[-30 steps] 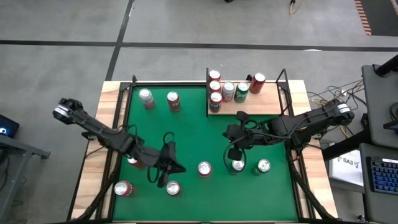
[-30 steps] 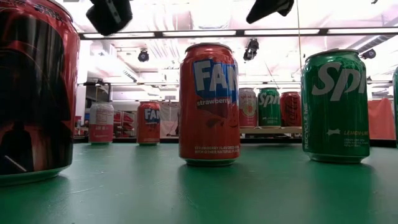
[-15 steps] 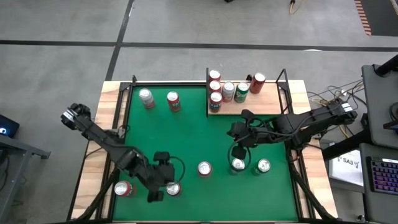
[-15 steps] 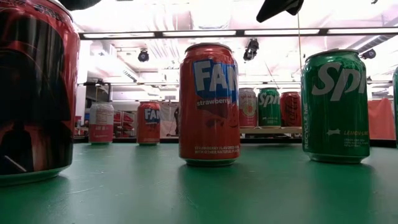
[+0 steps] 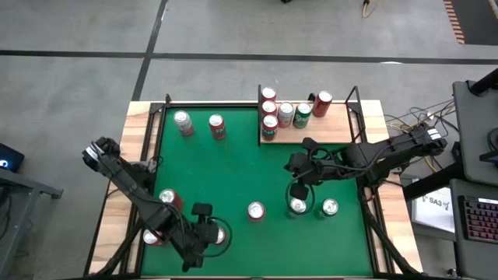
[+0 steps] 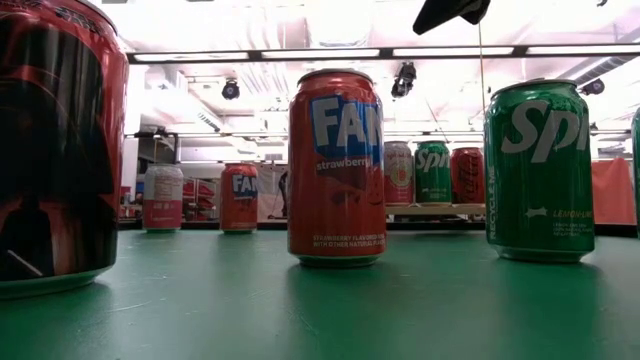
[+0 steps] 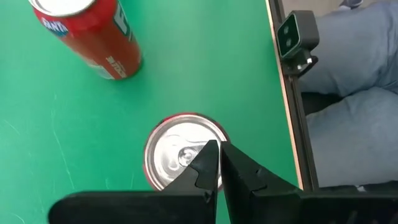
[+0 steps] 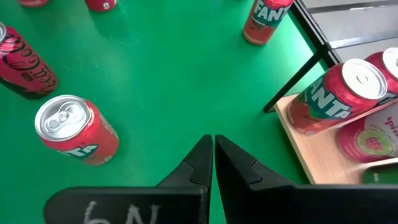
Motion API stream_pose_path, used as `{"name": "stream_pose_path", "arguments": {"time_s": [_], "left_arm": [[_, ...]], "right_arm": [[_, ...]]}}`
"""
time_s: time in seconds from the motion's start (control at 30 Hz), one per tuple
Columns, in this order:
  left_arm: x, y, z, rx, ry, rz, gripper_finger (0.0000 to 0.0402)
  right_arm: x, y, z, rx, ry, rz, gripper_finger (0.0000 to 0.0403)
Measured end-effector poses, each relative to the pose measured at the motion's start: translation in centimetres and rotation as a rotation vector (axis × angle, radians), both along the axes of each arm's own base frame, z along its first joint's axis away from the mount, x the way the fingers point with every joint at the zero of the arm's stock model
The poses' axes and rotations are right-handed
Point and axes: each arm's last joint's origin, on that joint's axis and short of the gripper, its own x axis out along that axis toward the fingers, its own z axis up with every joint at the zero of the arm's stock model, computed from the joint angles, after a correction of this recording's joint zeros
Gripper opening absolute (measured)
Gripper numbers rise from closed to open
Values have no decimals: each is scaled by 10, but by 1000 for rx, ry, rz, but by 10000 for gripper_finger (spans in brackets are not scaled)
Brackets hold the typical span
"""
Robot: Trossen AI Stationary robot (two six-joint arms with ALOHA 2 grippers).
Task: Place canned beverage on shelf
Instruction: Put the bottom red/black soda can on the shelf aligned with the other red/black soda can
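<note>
I'm hovering the clenched left tool (image 7: 215,149) over a red can (image 7: 180,152) near the bench's front edge.
I'm needing to part its fingers before descending; the right tool (image 8: 213,144), clenched too, is waiting near the shelf (image 5: 311,131).

In the low view a dark red can (image 6: 50,150) is cut off by the left edge, its label unreadable, and a green Sprite can (image 6: 540,170) loses its lettering at the right edge. The right gripper (image 6: 450,12) shows there only as a dark tip (the rest runs off the top). In the high view the left arm (image 5: 152,214) hides part of the red can (image 5: 153,236) near the table's front-left corner.
</note>
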Motion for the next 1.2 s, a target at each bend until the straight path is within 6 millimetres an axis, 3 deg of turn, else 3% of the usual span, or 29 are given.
{"name": "stream_pose_path", "arguments": {"time_s": [0.13,0.27,0.6,0.77,0.9,1.2], "left_arm": [[-1,-2,0,-7,1,5,16],[-3,-3,0,-12,2,4,63],[-5,-2,-3,43,-33,33,264],[-5,-1,-4,45,-30,33,339],[-5,-1,-4,47,-32,35,365],[0,-6,-19,90,0,33,368]], "right_arm": [[-1,3,0,13,-4,-2,9],[-3,9,0,33,-10,-1,9],[-7,24,0,62,-17,25,9],[-8,25,-1,62,-17,32,9],[-7,25,-1,60,-15,31,9],[-7,25,-1,60,-15,32,9]]}}
